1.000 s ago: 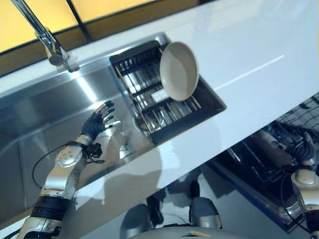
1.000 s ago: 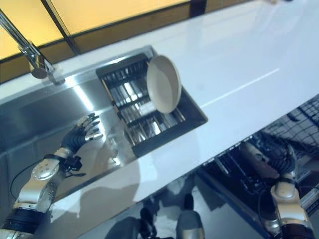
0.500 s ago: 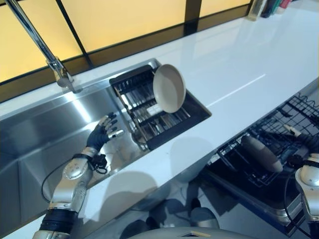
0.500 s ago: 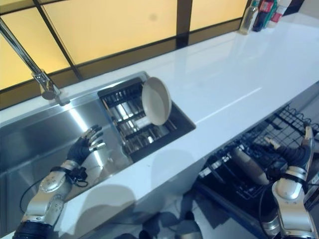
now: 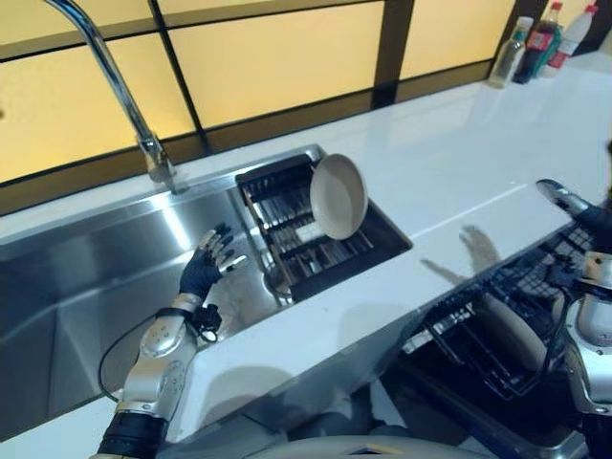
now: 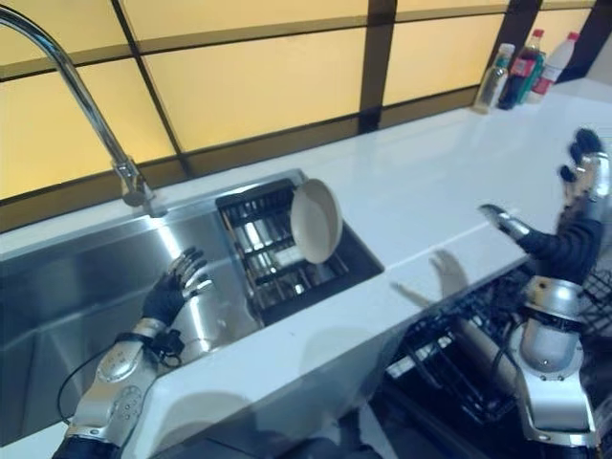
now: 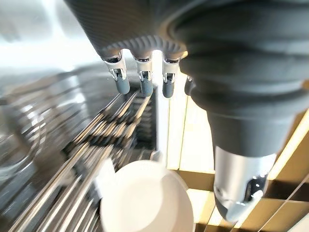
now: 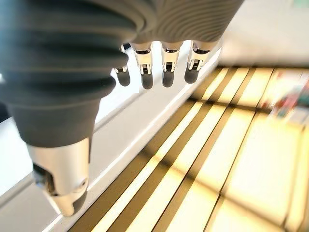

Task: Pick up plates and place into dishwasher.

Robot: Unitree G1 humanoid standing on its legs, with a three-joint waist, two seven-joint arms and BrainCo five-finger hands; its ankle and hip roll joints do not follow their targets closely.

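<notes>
Worktop (image 5: 449, 182): white, running beyond the fingers of both hands; bottles (image 6: 521, 67) stand at its far end.
Sink (image 5: 86, 277): steel basin under the left hand, tap (image 5: 115, 86) beyond the fingertips.
Dishwasher rack (image 6: 459, 354): dark wire basket pulled out below the right hand; a pale plate-like shape appears to lie in it already.
Drying rack (image 5: 316, 239): dark slotted tray just past the left fingertips, towards the robot's right.
Plate (image 5: 339, 196): cream, standing on edge in the drying rack, apart from the left fingers, untouched.
Left hand (image 5: 206, 268): over the sink, fingers (image 7: 145, 84) spread and straight, holding nothing.
Right hand (image 6: 583, 177): raised above the worktop edge, fingers straight and apart, empty.
Step in hand: raising the empty right hand away from the dishwasher.
Picking up the plate well: bring fingers behind the rim and thumb in front, close on the upper edge, then lift straight up so the plate clears the slots without catching.
</notes>
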